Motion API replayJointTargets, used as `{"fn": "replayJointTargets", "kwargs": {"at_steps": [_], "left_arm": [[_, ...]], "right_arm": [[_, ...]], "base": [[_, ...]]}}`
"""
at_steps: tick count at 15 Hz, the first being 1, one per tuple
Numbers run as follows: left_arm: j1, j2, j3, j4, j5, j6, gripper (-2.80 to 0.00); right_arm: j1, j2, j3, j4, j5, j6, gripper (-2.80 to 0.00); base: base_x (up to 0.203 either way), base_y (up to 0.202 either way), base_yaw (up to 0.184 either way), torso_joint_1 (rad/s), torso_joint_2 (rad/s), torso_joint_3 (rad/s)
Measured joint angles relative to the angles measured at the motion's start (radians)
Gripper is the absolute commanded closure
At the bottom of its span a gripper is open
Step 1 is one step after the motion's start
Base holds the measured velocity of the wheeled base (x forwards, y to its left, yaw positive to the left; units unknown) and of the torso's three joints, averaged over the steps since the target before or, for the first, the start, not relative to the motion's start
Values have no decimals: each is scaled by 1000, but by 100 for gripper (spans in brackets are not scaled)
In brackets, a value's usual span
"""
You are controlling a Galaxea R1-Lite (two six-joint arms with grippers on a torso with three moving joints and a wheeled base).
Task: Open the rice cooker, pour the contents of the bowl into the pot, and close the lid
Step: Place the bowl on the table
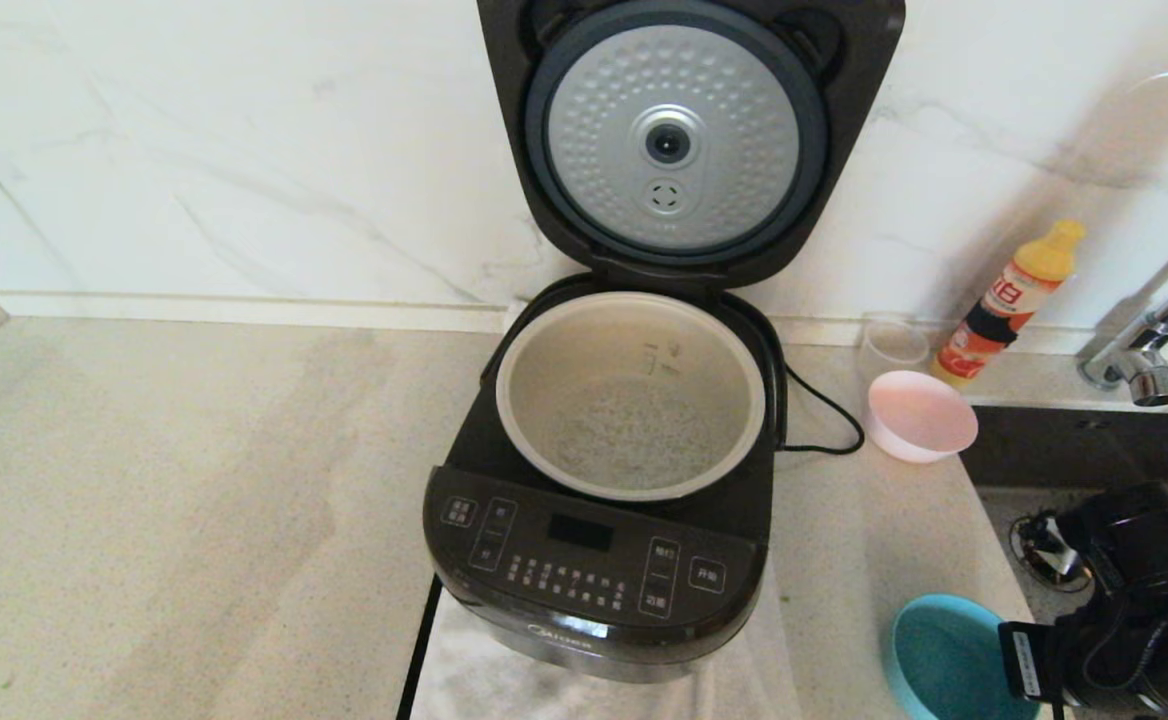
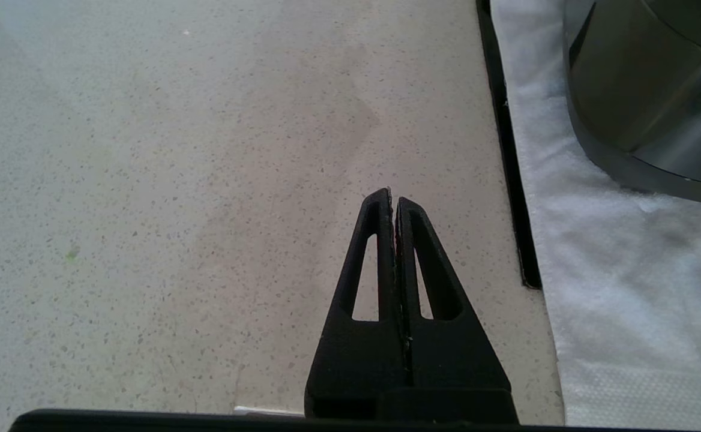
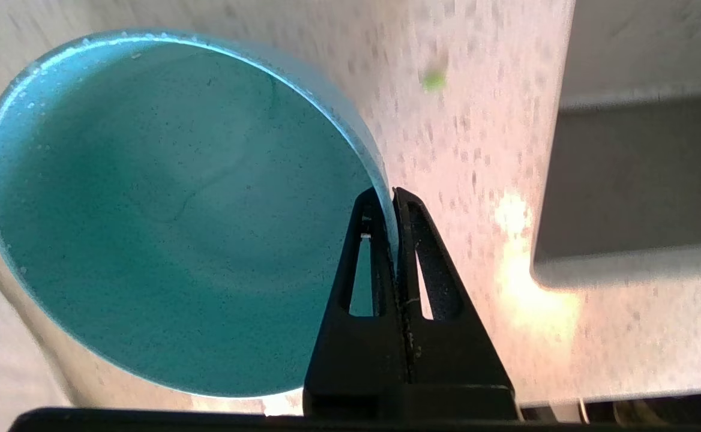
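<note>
right gripper point(image 3: 394, 195), lower right of frame, jaws clamped on teal bowl point(image 3: 170, 210) rim; bowl partly cut off. left gripper point(image 2: 392, 198) jaws closed, empty.

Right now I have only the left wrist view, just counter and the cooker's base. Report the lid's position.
Observer: The lid stands fully open and upright, its silver dimpled underside facing forward.
Operator: Give me the pot's contents.
Observer: The pot holds a shallow layer of whitish grains at its bottom.
Operator: Tell me what the right claw is doing.
Observer: The right claw is shut on the rim of the teal bowl, whose inside looks empty.
</note>
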Motion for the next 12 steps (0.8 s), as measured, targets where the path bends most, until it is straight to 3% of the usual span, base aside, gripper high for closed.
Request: {"fn": "replayJointTargets", "kwargs": {"at_steps": [10,11,12], "left_arm": [[0,0,0,0,0,0,0],[0,0,0,0,0,0,0],[0,0,0,-1,0,0,0]], "right_arm": [[-33,-123,-2,-20,-46,-14,-280],[-68,-158,-13,-17,-66,-37,0],[-109,-192,-25,-12,-79,-68,0]], "base": [[0,0,0,0,0,0],[0,0,0,0,0,0],[0,0,0,0,0,0]]}}
